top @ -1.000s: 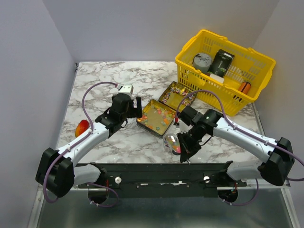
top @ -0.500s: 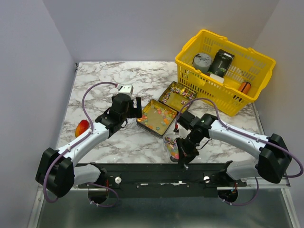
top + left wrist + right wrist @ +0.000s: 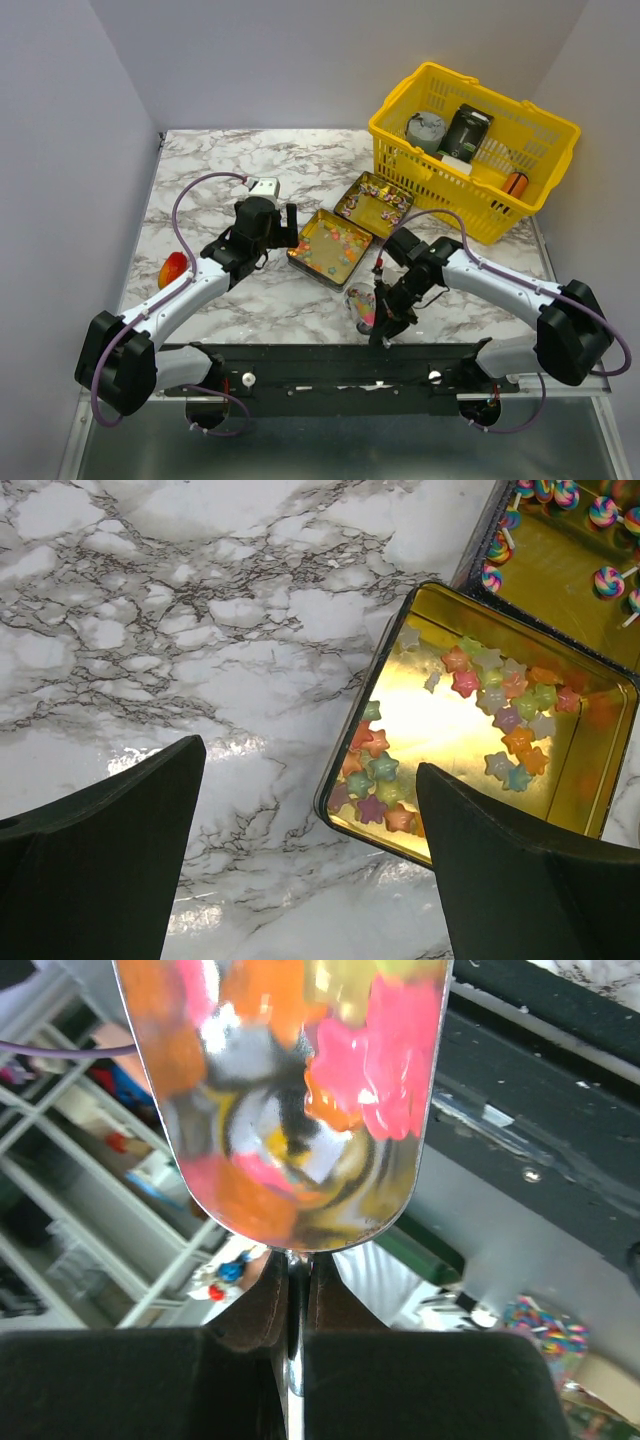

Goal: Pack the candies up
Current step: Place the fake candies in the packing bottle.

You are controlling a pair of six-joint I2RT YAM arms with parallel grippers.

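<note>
- The left gripper [image 3: 310, 770] was held wide open, left of a tin [image 3: 435, 725] of candies [image 3: 505, 695].
- A loaded scoop [image 3: 290, 1110] was clamped in the right gripper [image 3: 290, 1350].

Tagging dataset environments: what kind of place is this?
Probably a lab test cell, not a home: plain grey walls box in a marble-print table, a black mounting rail runs along its near edge, and storage shelves show in the right wrist view.

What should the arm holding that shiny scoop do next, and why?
Probably keep the scoop over the clear container and tip it: the right gripper is shut on it, candies sit in it, and the container is right below.
</note>
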